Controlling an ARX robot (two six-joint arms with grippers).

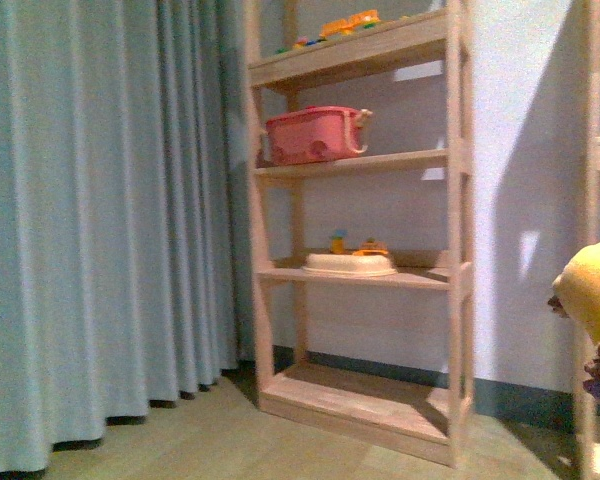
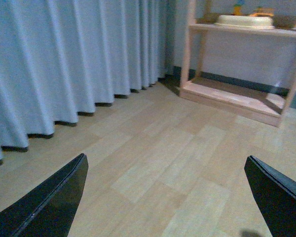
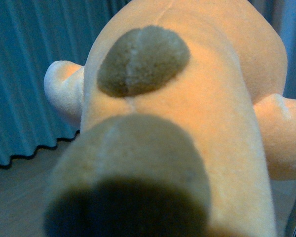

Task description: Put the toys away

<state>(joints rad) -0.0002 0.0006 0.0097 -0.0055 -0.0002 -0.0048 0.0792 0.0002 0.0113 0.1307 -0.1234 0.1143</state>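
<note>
Since the plush (image 3: 187, 123) crowds right up against your right wrist camera, you see mostly its soft orange-yellow body, two brownish patches and a pale stubby limb at either side. Your right gripper's fingers are hidden behind it, so you cannot tell their grip. From the front, the plush (image 1: 592, 290) hangs clear of the floor (image 1: 230, 440) near the shelf (image 1: 360, 270). Your left gripper (image 2: 165, 159) is spread wide and empty above the floor, with the curtain (image 2: 64, 64) and shelf beyond it.
</note>
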